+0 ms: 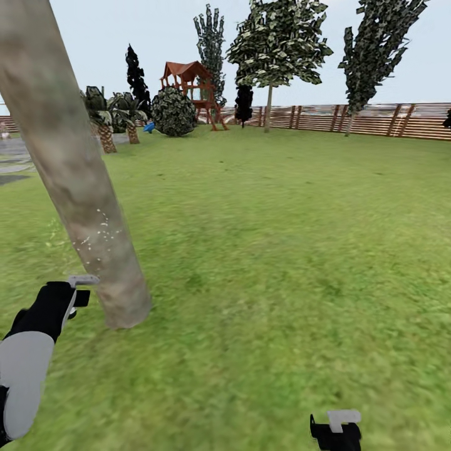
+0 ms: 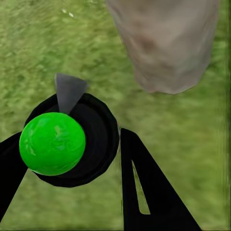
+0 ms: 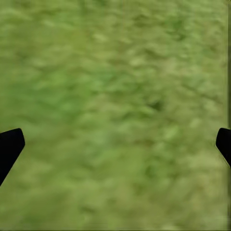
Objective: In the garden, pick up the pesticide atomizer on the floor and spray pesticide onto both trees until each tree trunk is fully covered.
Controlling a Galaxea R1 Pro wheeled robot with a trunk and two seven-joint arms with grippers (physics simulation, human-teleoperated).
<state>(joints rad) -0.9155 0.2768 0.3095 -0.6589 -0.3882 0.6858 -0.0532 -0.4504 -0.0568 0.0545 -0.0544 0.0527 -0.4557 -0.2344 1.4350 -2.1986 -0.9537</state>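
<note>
- Gripping a black sprayer [image 2: 79, 144] with a bright green ball top, the left gripper [image 2: 72, 159] has its two black fingers closed on either side of the bottle.
- From the head camera, the left gripper [image 1: 74, 299] sits low, just beside the base of a thick tree trunk [image 1: 75, 181], and the sprayer itself is hidden there.
- The left wrist camera shows the sprayer's grey nozzle [image 2: 69, 90] pointing up the picture, to the left of the trunk.
- Pale grey-brown mottled bark covers the trunk, with small white specks [image 1: 97, 235] low down.
- The right gripper [image 3: 115, 144] hangs wide open over bare grass [image 3: 115, 72], fingertips far apart.
- Further off stand a wooden fence [image 1: 376, 120], a red play tower [image 1: 188, 84] and a leafy tree [image 1: 279, 44].
</note>
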